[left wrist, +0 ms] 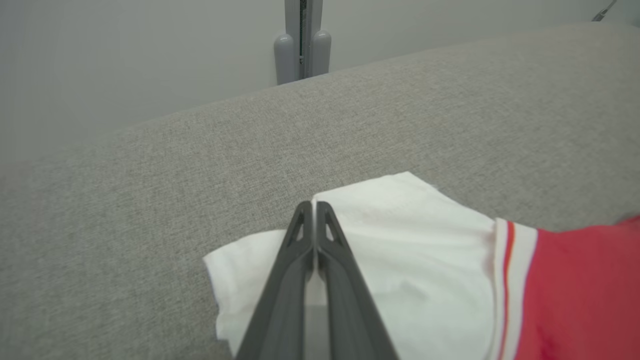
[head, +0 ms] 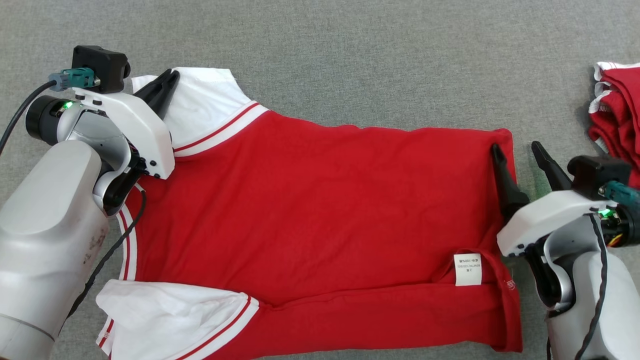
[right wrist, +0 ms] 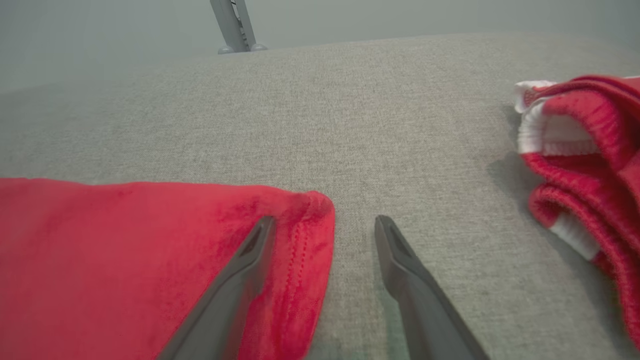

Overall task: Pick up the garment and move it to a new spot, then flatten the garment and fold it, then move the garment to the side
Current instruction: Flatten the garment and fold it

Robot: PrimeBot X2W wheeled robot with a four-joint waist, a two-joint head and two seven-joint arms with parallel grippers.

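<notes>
The garment (head: 325, 200) is a red shirt with white sleeves, spread flat on the grey cloth surface, its near long edge folded over. My left gripper (head: 172, 75) is shut on the edge of the far white sleeve (left wrist: 425, 250), the fingers (left wrist: 280, 300) pressed together over the fabric. My right gripper (head: 515, 146) stands open astride the far hem corner. In the right wrist view, one finger (right wrist: 235, 280) lies on the red cloth (right wrist: 125, 250) and the other rests on bare grey surface beside it.
A second red-and-white garment (head: 617, 110) lies bunched at the right edge, close to my right arm. A white label (head: 467, 269) shows near the hem. A grey post (left wrist: 301, 40) stands beyond the surface's far edge.
</notes>
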